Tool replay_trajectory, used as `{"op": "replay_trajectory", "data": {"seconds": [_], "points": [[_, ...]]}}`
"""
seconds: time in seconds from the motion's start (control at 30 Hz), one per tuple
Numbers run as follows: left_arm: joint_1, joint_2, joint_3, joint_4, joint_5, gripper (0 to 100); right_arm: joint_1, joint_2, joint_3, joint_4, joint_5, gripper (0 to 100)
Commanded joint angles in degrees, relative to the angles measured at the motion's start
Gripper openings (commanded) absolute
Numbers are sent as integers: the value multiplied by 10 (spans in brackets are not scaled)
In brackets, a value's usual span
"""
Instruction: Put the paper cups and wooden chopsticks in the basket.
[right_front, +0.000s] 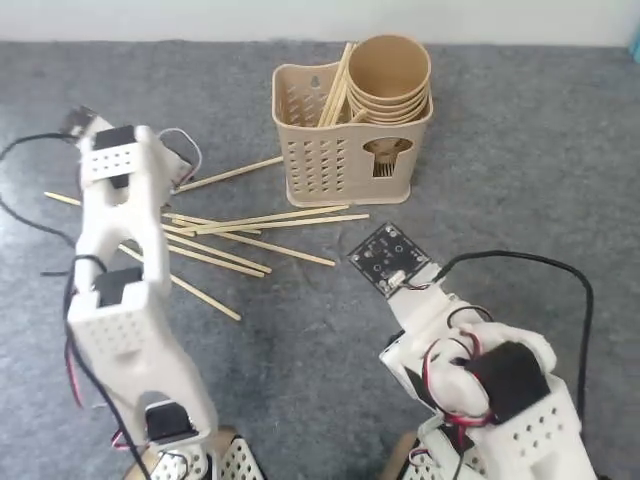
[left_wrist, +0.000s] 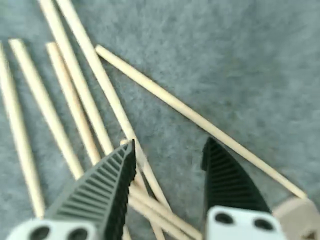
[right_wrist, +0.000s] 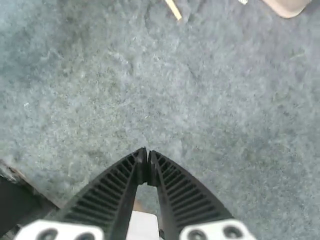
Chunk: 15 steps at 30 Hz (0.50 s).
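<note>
Visitor: Where do the cups and the sticks lie?

Me: The paper cups (right_front: 390, 68) are nested in one stack that stands in the right part of the basket (right_front: 330, 165), at the top centre of the high view. Beside them, in the basket's left part, the standing chopsticks (right_front: 337, 88) lean with their ends above the rim. The loose chopsticks (right_front: 262, 220) lie flat on the grey mat (right_front: 520, 180), left of the basket and below it, in the middle left of the frame — several cross one another.

Visitor: And your grippers?

Me: My left gripper (left_wrist: 170, 145) hangs just over those loose sticks, jaws spread, nothing between them. In its wrist view one long stick slants across the mat beyond the fingertips, and others pass under one finger. My left arm (right_front: 125, 290) runs up the left side of the high view and covers the ends of several sticks.

Visitor: The other one?

Me: My right gripper (right_wrist: 147, 152) has its jaws pressed together and empty, above bare mat — two stick ends show farther off. My right arm (right_front: 480, 380) sits at the lower right of the high view, below the basket and apart from it.
</note>
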Motion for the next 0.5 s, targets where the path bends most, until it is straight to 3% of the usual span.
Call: {"op": "replay_trajectory", "data": {"seconds": [0.0,0.47], "points": [[8,59,-94,32,8,174,0,-1,-4,-13,16,9],[-9,282,-475,169,6,173,-3,0,-2,-13,24,11]]}}
